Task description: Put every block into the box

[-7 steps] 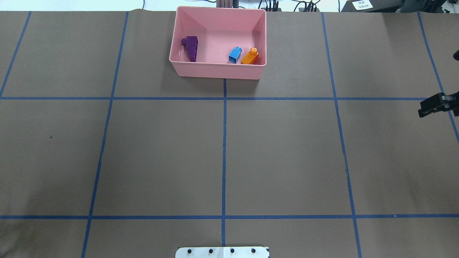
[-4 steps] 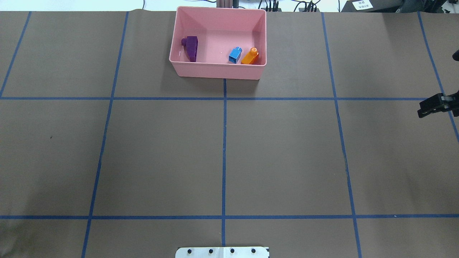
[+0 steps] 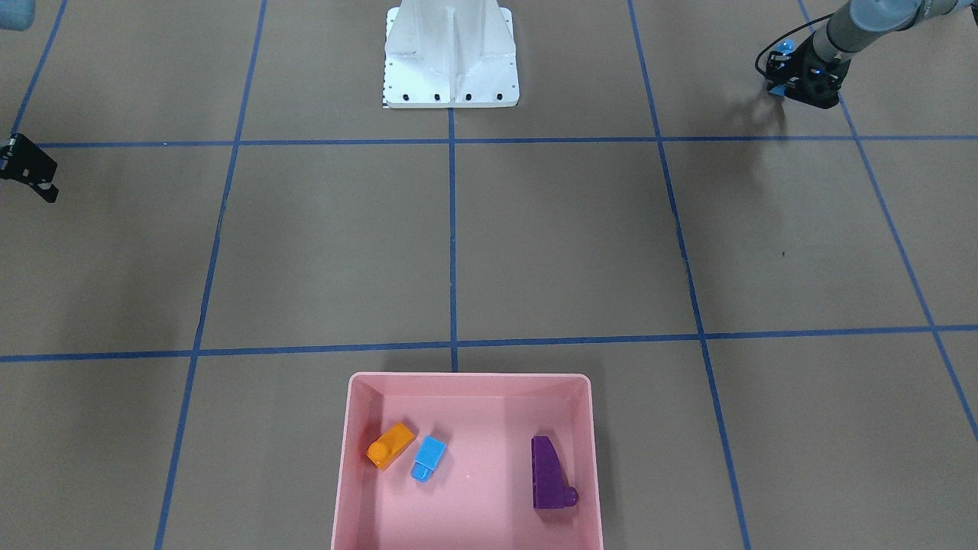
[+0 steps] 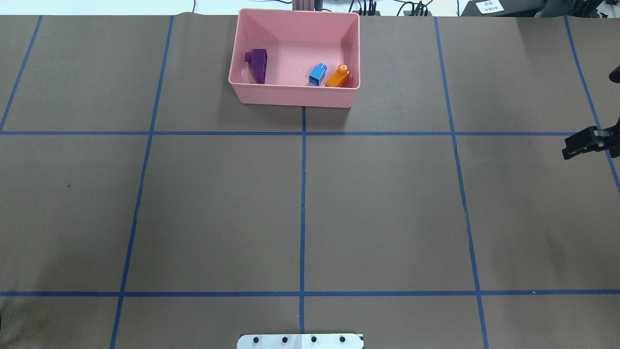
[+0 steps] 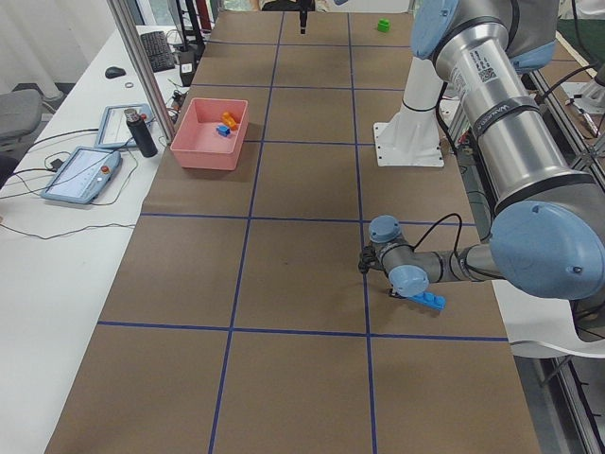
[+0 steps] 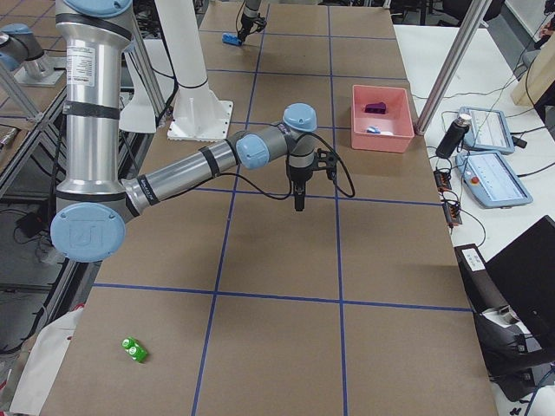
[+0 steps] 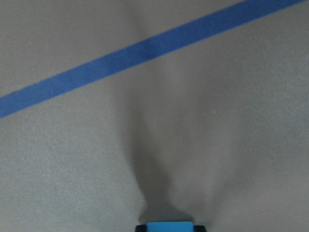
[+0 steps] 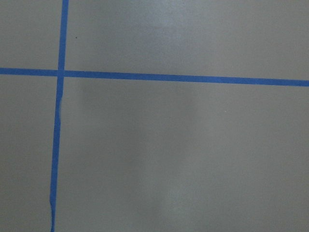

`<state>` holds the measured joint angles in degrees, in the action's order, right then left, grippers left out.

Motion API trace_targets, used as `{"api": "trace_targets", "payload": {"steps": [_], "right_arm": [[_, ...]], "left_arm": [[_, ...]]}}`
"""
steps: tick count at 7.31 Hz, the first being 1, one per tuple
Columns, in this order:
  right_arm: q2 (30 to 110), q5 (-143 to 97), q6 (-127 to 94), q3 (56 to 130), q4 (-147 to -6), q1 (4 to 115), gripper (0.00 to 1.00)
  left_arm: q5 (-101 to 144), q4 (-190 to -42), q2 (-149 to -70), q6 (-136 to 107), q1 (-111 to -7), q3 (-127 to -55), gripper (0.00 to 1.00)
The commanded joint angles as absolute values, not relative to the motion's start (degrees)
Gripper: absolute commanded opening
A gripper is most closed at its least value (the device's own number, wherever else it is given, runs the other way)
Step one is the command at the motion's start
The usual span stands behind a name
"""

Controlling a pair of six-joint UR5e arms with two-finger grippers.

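Observation:
The pink box [image 4: 295, 94] stands at the table's far middle. In it lie the purple wedge [image 4: 259, 65], the small blue brick [image 4: 317, 74] and the orange brick [image 4: 338, 76]. My left gripper [image 5: 408, 288] is low over the table at the robot's near left, shut on the long blue brick [image 5: 428, 301]. The brick's end shows at the bottom of the left wrist view [image 7: 169, 226]. My right gripper [image 4: 579, 144] hangs empty over the right of the table and is open. The green brick [image 6: 133, 348] lies alone at the near right corner.
The white robot base [image 3: 451, 69] stands at the middle of the near edge. Blue tape lines [image 4: 303, 203] divide the brown table cover into squares. Tablets and a dark bottle [image 5: 142, 132] sit on the side desk beyond the box.
My right gripper has drifted very slightly to the left in the overhead view. The box and the bricks in it have not moved.

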<state>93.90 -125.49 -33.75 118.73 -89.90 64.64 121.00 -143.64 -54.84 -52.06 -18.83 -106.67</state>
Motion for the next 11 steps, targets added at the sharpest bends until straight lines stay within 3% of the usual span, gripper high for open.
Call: {"api": "trace_targets", "payload": {"steps": [1,3,5,9,11], "right_arm": [[93.4,-125.5,-33.8,118.6,-89.8,64.6,0.99],[92.2,-125.4,-33.8,117.4,-89.7,64.6,0.99],[92.1,-125.4,-33.8,117.2,-89.7,64.6,0.99],[91.9,-125.2,-33.8,116.5,-89.6,64.6,0.99],[91.1,-125.1,-33.8,115.8,-89.6,64.6,0.99]], "left_arm": [[121.3,-143.5,-53.0,-52.7,-19.7,-112.8,0.00],[121.8,-143.5,-55.2,-54.1,-29.5,-118.5,0.00],[122.6,-142.0,-64.3,-58.6,-37.3,-118.9,0.00],[122.4,-111.7,-97.7,-63.6,-48.1,-118.0,0.00],[122.3,-95.9,-118.5,-63.6,-51.8,-110.3,0.00]]}}
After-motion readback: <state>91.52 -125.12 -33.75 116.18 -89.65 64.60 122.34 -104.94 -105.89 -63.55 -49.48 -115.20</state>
